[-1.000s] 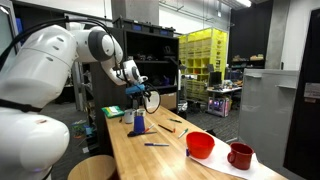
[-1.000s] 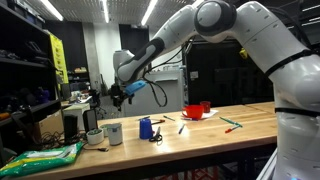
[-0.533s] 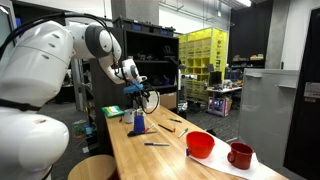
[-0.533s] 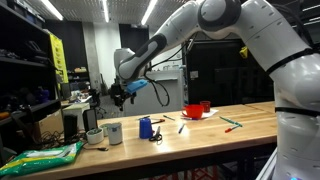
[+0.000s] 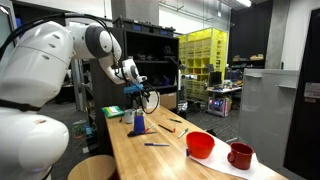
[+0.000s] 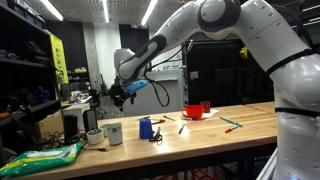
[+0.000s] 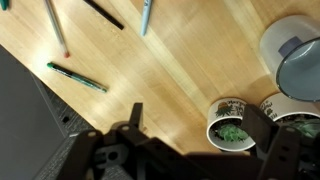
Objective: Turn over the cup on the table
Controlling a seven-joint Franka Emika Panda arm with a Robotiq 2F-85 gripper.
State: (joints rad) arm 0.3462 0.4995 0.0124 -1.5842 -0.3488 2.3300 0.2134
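No word, number or brand is being shown clearly enough to be read in any view. In the wrist view, dark marks are being carried on the pale rim bands of the two small pots (image 7: 226,107) standing on the counter (image 7: 180,70), but they are too blurred to be made out. In an exterior view, a yellow panel (image 6: 58,58) is being seen with dark marks on it, and a green packet (image 6: 40,157) with pale print; both are too small to be deciphered.
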